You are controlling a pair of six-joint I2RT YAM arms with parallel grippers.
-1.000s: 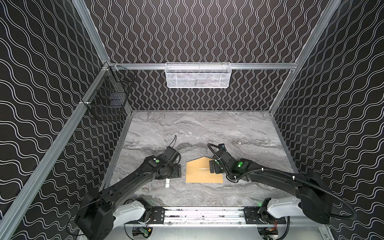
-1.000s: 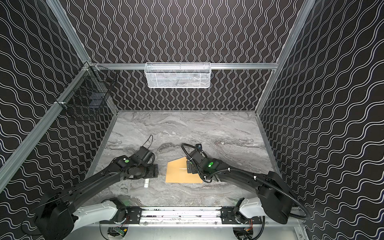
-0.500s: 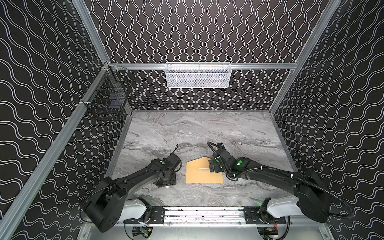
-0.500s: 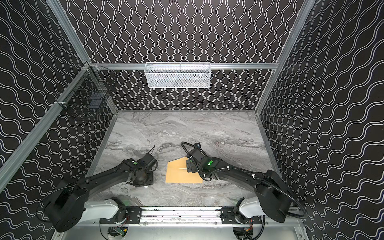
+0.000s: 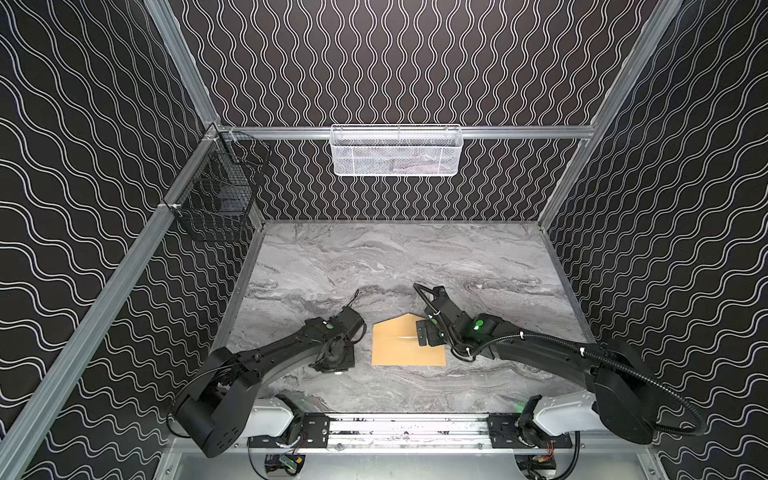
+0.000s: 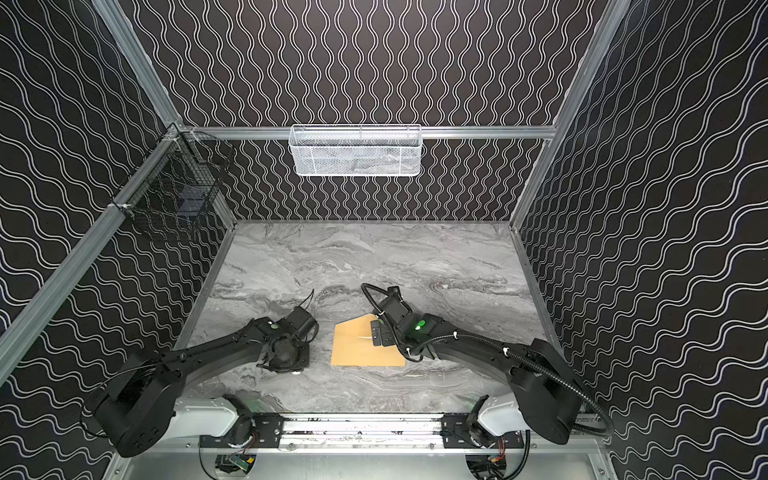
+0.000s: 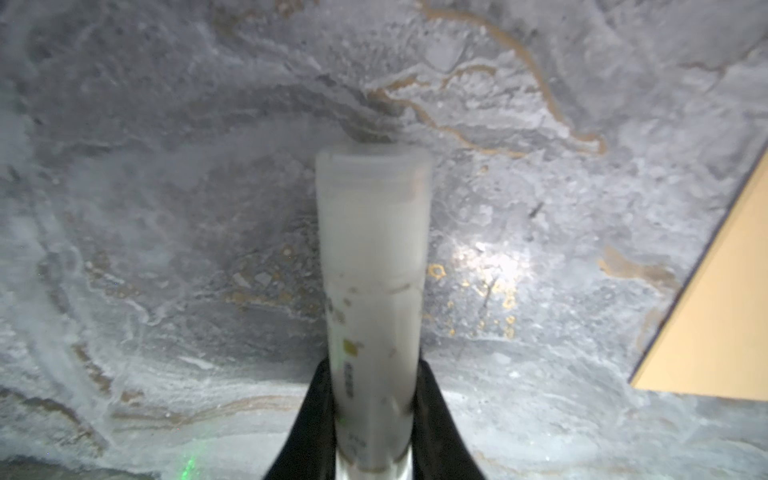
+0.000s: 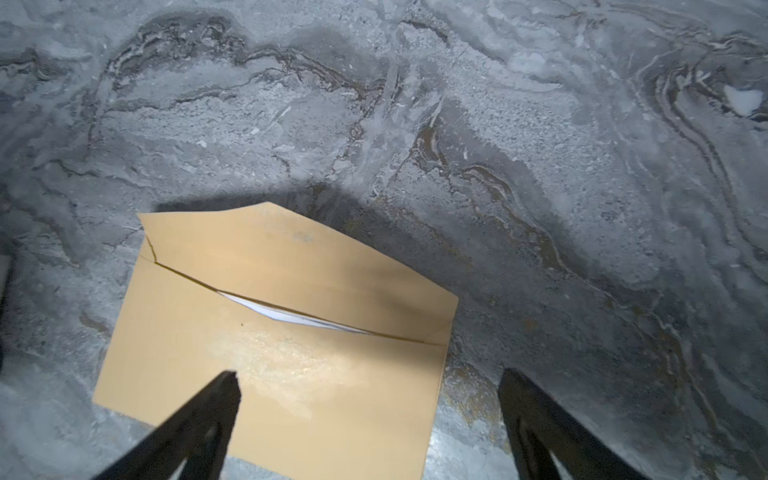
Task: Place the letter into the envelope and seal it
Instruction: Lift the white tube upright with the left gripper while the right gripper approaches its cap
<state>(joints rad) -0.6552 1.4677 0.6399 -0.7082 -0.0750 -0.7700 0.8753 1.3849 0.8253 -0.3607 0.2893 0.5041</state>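
i had my left fingers gripping the small white plastic cylinder; right fingers stood open over the tan kraft-paper envelope, white paper letter inside.

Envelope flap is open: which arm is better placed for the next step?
Left, likely: the left gripper grips the white tube beside the envelope, while the right gripper hangs open above it, empty.

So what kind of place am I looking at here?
Most likely a robot test booth: two black jointed robot arms are mounted on a silver metal rail, at a grey marble-patterned tabletop, boxed in by black wave-patterned walls.
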